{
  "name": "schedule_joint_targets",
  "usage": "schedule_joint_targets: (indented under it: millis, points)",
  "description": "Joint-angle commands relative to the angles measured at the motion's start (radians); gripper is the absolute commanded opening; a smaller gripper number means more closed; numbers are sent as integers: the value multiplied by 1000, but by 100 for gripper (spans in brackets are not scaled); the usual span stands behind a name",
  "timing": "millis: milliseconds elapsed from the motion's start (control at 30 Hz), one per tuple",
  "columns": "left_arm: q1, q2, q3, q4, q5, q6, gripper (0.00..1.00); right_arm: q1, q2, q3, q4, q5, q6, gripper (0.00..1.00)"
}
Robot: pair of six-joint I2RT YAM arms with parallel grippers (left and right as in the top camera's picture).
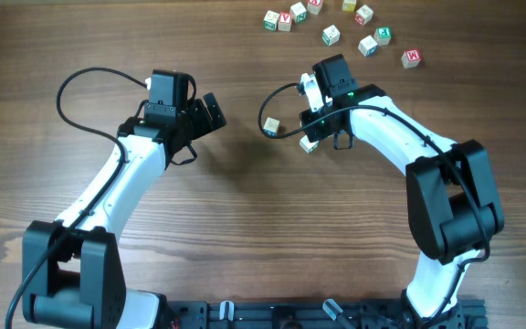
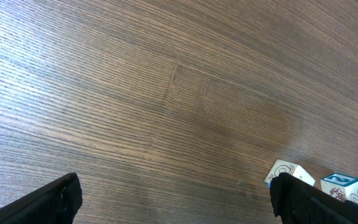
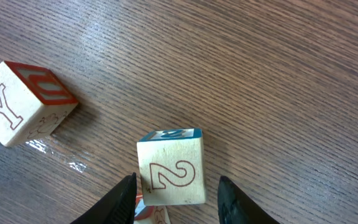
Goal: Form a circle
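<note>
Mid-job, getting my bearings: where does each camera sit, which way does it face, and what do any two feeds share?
Overhead: fixed above the table, looking straight down; shows both arms, left gripper, right gripper and scattered cubes at the far edge.
Left wrist: on the left arm, angled down over bare wood; its fingers in the bottom corners.
Right wrist: on the right arm, facing down at the 2 cube between its fingers, Y cube beside.
Shared: both wrist views show the 2 cube.

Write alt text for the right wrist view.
A white wooden cube marked 2, blue on top, sits between the two black fingertips of the right tool on a wood-grain table. A second cube marked Y, red on top, lies apart at the left.
</note>
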Motion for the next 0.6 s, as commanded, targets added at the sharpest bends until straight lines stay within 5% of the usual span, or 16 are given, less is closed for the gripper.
schedule_joint_targets:
  millis: [0,567]
  points:
    - [0,-19,-3,2,1,16,100,2,-18,2,-8,-20,-31,42]
    - [0,-19,-3,2,1,16,100,2,-18,2,-19,-62,-80,24]
